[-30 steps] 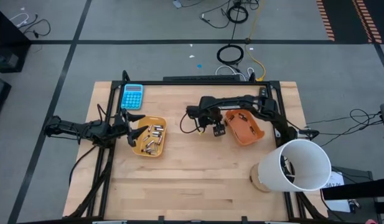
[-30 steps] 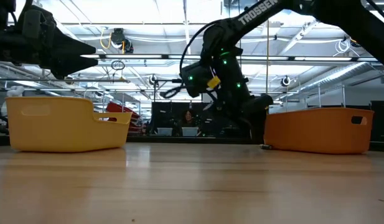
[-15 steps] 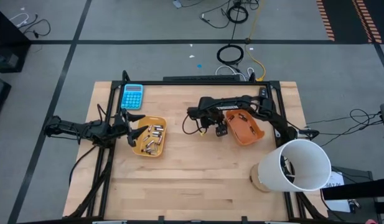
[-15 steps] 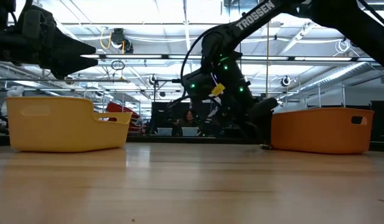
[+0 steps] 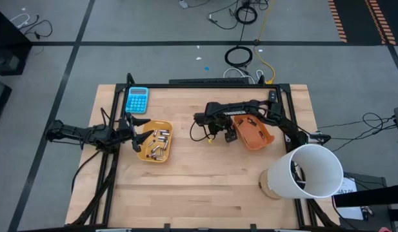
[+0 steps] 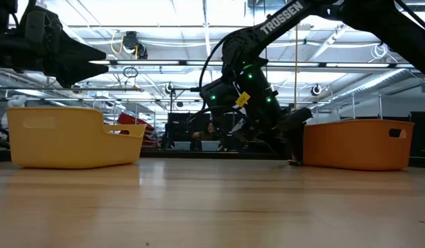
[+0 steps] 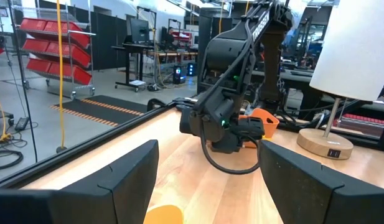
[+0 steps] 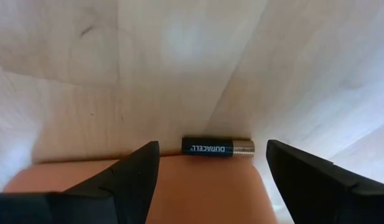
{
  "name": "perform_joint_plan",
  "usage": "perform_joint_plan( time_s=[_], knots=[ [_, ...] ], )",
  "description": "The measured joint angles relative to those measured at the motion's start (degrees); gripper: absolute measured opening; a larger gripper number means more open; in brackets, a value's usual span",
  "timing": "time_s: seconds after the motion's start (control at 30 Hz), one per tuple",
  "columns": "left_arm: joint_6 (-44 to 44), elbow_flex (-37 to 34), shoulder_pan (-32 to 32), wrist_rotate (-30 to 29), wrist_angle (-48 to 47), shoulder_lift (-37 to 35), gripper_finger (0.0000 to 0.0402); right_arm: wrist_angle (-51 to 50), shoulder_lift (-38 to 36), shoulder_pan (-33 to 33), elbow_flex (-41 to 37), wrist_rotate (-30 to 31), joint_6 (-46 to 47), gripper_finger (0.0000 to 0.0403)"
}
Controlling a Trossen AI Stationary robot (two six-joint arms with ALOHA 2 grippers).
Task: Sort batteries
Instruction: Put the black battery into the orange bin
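Several silvery and dark batteries [image 5: 157,142] lie in the yellow tray [image 5: 145,154]. One dark battery [image 8: 218,147] lies on its side on the wood, against the outer wall of the orange tray [image 5: 255,134]; it is a small speck [image 6: 293,162] in the low view. My right gripper [image 8: 211,145] is open, low over the table at that tray's left side, with one finger on each side of this battery and not touching it. My left gripper [image 7: 207,158] is open above the yellow tray's left edge.
A blue calculator [image 5: 137,100] lies near the table's far left corner. A white lamp [image 5: 305,171] on a wooden base stands at the near right. The middle and near part of the table [image 5: 199,187] is bare wood.
My right gripper has come down and moved a little to the right, closer to the orange tray's wall.
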Motion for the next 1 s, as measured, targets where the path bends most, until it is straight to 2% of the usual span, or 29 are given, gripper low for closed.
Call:
perform_joint_plan(
  time_s=[0.13, 0.4, 0.53, 0.63, 0.73, 0.9, 1.0],
  knots=[
    [0.01, 0.02, 0.0, 0.0, 0.0, 0.0, 0.0281, -0.02, 0.0, 0.0, 0.0, 2.92, -2.29, 0.0288],
    [0.0, 0.0, -0.01, 0.0, 0.0, -0.01, 0.0281, -1.32, 1.37, -0.37, 0.02, 3.13, -3.74, 0.0288],
    [0.02, 0.02, 0.0, 0.02, 0.0, 0.0, 0.0281, -3.47, 2.95, -0.57, -0.01, 10.47, -3.8, 0.0288],
    [0.0, 0.0, -0.01, 0.01, 0.0, 0.0, 0.0281, -4.86, 3.23, -0.81, 0.0, 13.0, -3.74, 0.0288],
    [0.02, 0.02, 0.0, 0.0, 0.0, 0.0, 0.0281, -5.25, 3.24, -0.96, 0.0, 11.13, -2.56, 0.0288],
    [0.01, 0.0, -0.02, 0.0, -0.01, 0.0, 0.0281, -5.54, 3.26, -0.83, 0.0, 3.66, -0.03, 0.0287],
    [0.01, 0.01, -0.01, 0.0, 0.0, 0.0, 0.0281, -2.97, 3.26, -0.17, 0.02, 2.65, 0.4, 0.0284]
  ],
)
